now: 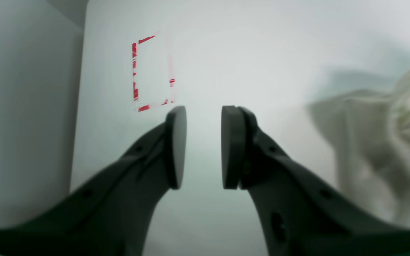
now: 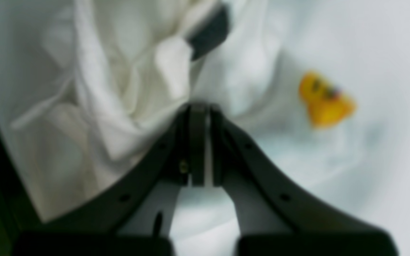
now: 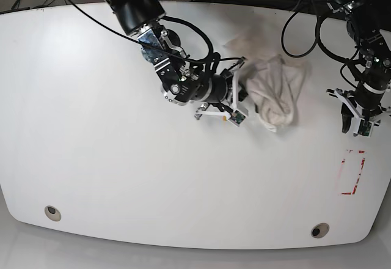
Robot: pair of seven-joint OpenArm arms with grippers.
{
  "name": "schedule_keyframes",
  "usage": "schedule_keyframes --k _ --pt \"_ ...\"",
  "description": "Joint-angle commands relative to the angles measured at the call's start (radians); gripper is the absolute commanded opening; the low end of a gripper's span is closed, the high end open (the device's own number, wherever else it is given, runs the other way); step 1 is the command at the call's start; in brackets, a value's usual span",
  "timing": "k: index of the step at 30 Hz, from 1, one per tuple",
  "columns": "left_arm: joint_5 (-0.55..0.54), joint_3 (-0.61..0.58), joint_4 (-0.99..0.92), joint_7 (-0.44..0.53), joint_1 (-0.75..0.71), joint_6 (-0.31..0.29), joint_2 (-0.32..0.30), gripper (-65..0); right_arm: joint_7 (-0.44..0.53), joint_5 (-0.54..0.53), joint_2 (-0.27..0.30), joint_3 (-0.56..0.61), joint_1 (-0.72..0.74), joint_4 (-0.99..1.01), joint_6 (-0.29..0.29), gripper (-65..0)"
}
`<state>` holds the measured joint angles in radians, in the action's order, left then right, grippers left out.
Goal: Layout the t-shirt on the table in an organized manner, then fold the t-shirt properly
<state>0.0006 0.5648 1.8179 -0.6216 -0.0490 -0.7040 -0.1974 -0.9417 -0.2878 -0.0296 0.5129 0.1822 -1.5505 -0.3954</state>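
Note:
The white t-shirt [image 3: 278, 92] lies crumpled in a heap on the white table [image 3: 122, 159], right of the middle. My right gripper [image 3: 243, 84] is at the heap's left edge. In the right wrist view it [image 2: 199, 108] is shut on a fold of the t-shirt [image 2: 119, 89], with the small yellow emblem [image 2: 326, 99] to its right. My left gripper [image 3: 356, 127] hangs open and empty to the right of the heap, apart from it. In the left wrist view it [image 1: 203, 111] is over bare table [image 1: 247, 53], with the t-shirt [image 1: 379, 142] at the right.
A red tape rectangle [image 3: 353, 172] lies near the table's right edge, just beyond my left gripper; it also shows in the left wrist view [image 1: 151, 73]. Two grommet holes [image 3: 53, 212] [image 3: 317, 230] sit near the front edge. Cables hang behind both arms.

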Motion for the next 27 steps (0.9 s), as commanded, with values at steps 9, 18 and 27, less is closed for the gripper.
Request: schedule_keyframes --k 9,18,27 --pt "-0.011 0.007 0.019 0.019 0.007 0.006 -0.015 -50.3 0.025 -0.008 -0.128 0.076 0.069 0.046 -0.003 -63.0" --pt "-0.011 0.007 0.021 0.019 0.007 0.006 -0.015 -50.3 0.031 -0.027 -0.128 0.111 0.106 0.083 -0.001 -63.0" --pt "-0.014 0.007 0.021 0.019 0.007 0.006 -0.015 -50.3 0.097 -0.205 -0.128 0.145 0.198 0.135 0.059 -63.0"
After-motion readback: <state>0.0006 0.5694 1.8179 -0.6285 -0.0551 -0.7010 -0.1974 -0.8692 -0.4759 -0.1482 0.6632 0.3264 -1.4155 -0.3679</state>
